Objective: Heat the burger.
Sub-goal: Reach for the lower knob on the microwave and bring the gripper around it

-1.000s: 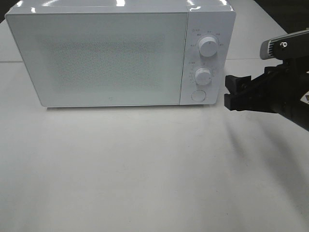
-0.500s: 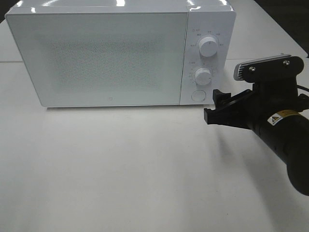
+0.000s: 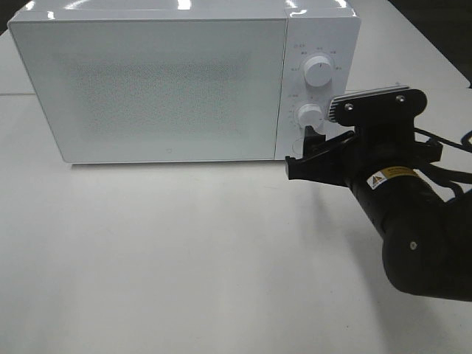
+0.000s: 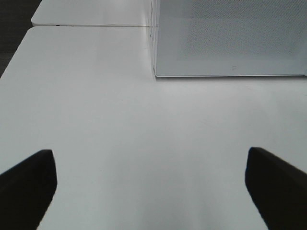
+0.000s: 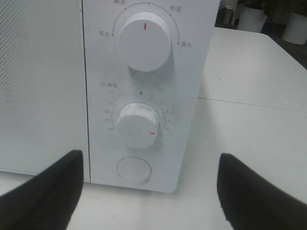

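Note:
The burger is out of view. The white microwave (image 3: 162, 81) stands at the back of the table with its frosted door shut, so its inside is hidden. My right gripper (image 3: 304, 153) is open and empty, close in front of the control panel. In the right wrist view its fingers (image 5: 43, 196) frame the lower dial (image 5: 136, 125) and the round button (image 5: 134, 170). The lower dial's red mark points away from the 0. My left gripper (image 4: 151, 163) is open and empty, back from the microwave, facing bare table and the microwave's left front corner (image 4: 156, 72).
The upper dial (image 3: 318, 71) sits above the lower dial (image 3: 310, 116) on the panel. The white table (image 3: 184, 251) stretches in front of the microwave. A second white table (image 5: 249, 62) lies behind on the right.
My right gripper has moved left and towards the microwave, from beside its right side to in front of the round button. The microwave has not changed.

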You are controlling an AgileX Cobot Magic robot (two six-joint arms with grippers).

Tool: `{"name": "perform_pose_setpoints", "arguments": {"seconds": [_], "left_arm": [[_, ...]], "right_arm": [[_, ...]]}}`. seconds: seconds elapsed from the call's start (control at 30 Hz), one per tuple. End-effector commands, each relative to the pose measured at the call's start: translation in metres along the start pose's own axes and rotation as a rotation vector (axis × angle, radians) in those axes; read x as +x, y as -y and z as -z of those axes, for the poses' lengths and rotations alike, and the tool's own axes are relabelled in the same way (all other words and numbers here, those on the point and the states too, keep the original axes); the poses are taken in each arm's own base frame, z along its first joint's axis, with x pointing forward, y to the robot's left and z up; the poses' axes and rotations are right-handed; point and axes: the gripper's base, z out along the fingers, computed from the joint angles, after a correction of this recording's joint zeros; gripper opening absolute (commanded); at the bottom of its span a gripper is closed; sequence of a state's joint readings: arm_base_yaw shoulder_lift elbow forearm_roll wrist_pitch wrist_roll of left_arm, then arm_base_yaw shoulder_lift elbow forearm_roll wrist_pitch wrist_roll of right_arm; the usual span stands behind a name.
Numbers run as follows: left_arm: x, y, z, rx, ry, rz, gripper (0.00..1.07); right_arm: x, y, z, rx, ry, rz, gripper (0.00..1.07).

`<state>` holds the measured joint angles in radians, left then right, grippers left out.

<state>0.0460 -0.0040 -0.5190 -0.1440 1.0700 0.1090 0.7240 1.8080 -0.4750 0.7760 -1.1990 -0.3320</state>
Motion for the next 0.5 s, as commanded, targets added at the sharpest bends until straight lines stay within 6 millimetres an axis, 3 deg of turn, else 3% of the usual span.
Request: {"name": "perform_pose_setpoints", "arguments": {"seconds": [0.03,0.5], "left_arm": [[0.002,0.001,0.003,-0.001,0.023,0.006,1.01],[0.002,0.001,0.003,-0.001,0.023,0.006,1.01]], "right_arm": [[-0.005,-0.005,-0.006,0.002,0.03,-0.021,0.75],[-0.003,-0.031,-0.046,0.012,0.044,-0.049,0.75]]}}
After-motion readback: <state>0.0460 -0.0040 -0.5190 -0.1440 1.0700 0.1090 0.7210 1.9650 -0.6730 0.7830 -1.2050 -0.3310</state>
